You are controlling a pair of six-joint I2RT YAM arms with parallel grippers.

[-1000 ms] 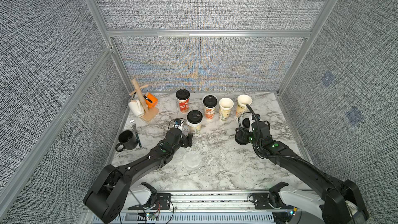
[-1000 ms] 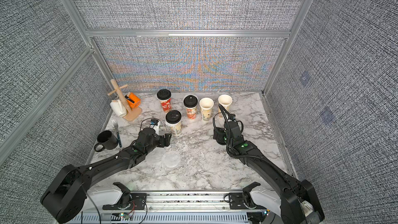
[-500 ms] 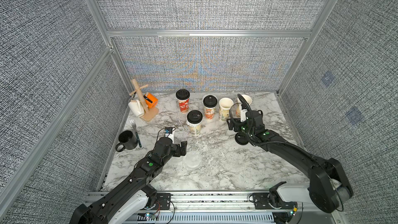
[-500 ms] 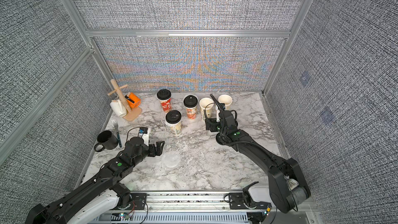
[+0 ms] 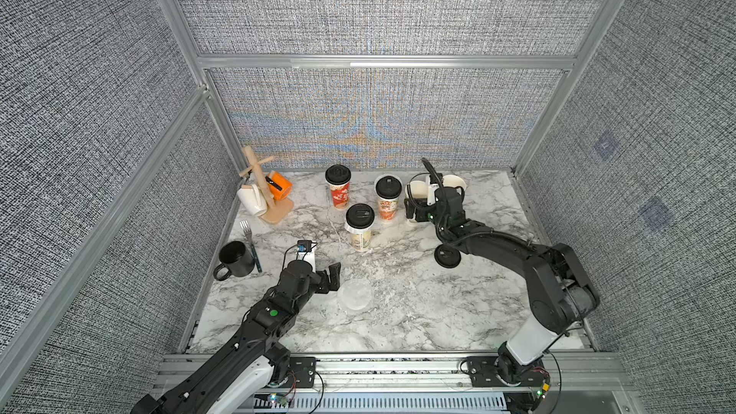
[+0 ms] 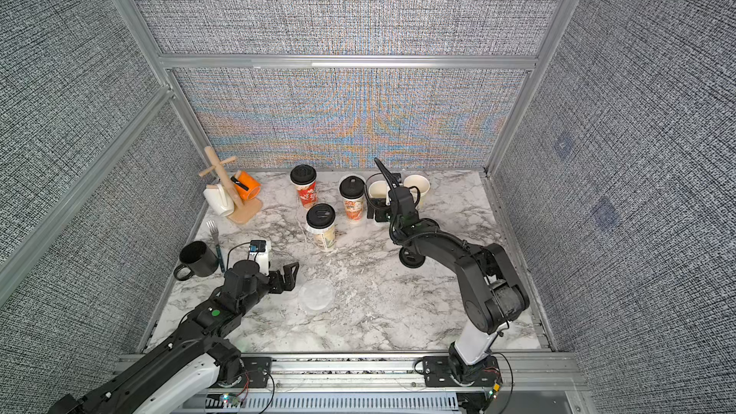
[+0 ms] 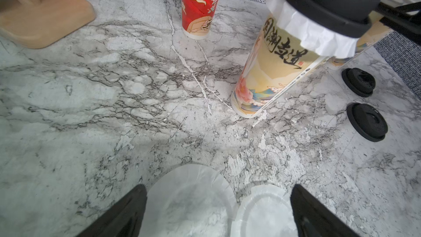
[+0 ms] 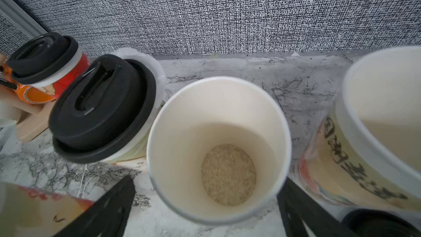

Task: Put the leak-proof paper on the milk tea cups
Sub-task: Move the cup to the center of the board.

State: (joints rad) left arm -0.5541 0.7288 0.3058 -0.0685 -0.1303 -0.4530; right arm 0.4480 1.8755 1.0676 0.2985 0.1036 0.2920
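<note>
Marble-patterned tabletop (image 5: 418,312) carries everything here. My left fingers (image 5: 332,276) stand wide and empty, low over the near part of it. In the left wrist view two discs of leak-proof paper (image 7: 189,201) lie flat just ahead of them, side by side with their edges meeting. My right fingers (image 5: 413,211) are spread wide too, one on each side of an open milk tea cup (image 8: 216,144) in the back row, with pale grains at its bottom. Whether either finger touches its wall I cannot tell. A second open cup (image 5: 454,183) stands just beside it. Three more cups wear black lids: a red cup (image 5: 338,193), an orange-printed cup (image 5: 387,205) next to it, and a beige cup (image 5: 359,232) in front of those two, with white paper frilling out from under its lid. Two loose black lids (image 7: 366,121) lie on the tabletop near my right arm. A black mug (image 5: 235,258) and a fork (image 5: 249,229) sit well off to the left, beside a wooden mug stand (image 5: 263,193).
</note>
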